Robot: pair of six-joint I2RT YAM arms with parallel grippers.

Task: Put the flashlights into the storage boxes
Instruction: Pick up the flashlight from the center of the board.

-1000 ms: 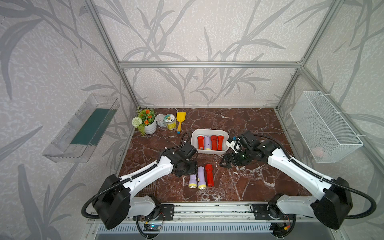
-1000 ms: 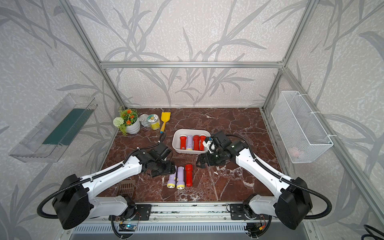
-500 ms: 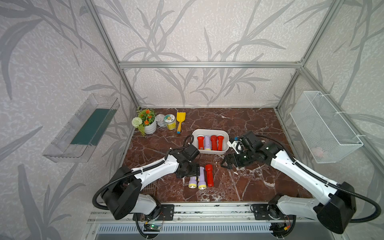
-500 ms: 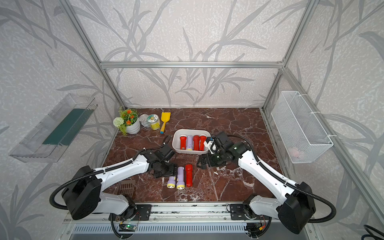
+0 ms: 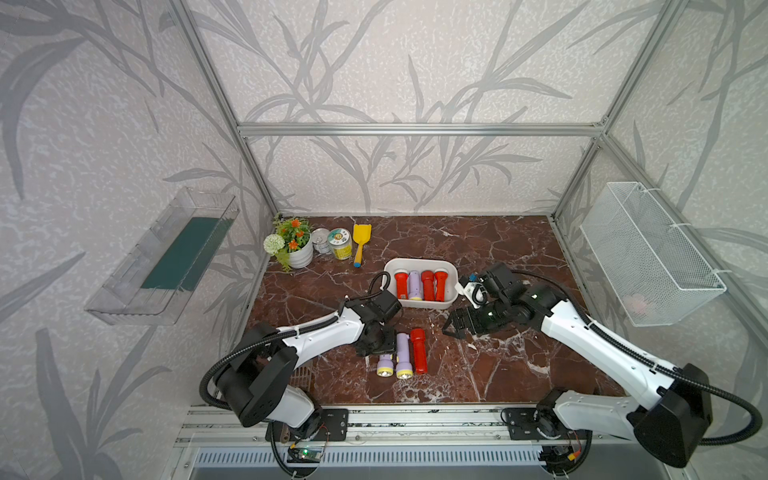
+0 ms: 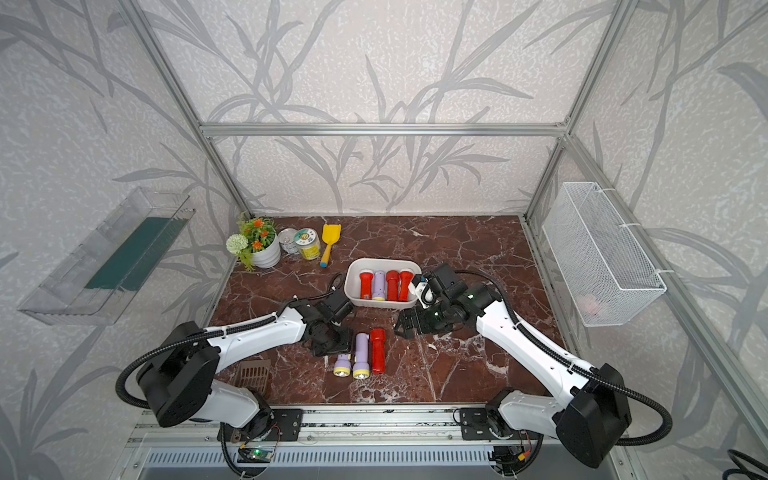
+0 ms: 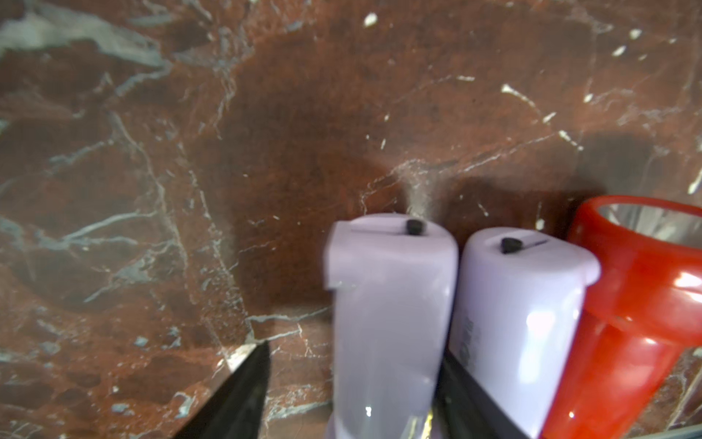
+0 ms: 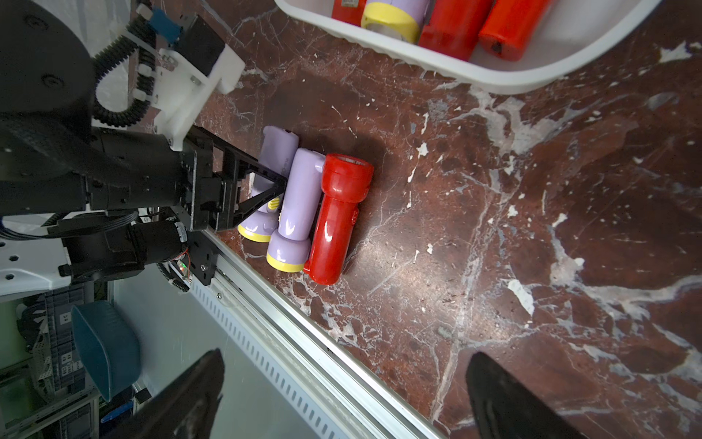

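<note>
Three flashlights lie side by side near the table's front: a lilac one [image 5: 385,366], a second lilac one [image 5: 402,353] and a red one [image 5: 419,351]. My left gripper [image 5: 380,341] is down over the outer lilac flashlight [image 7: 387,304] and straddles it, open. One finger [image 7: 456,395] is wedged between the two lilac bodies, while the other finger [image 7: 243,391] stands a gap away. The white storage box [image 5: 420,260] behind holds several flashlights. My right gripper [image 5: 453,329] hangs open and empty, right of the row.
At the back left stand a flower pot [image 5: 297,251], two jars [image 5: 338,243] and a yellow shovel [image 5: 359,241]. A wire basket [image 5: 648,253] hangs on the right wall and a clear bin [image 5: 166,257] on the left. A drain grate [image 6: 251,374] sits front left.
My left gripper has come forward and down over the outer lilac flashlight, and its jaws have narrowed around it. The right gripper has barely shifted and stays open.
</note>
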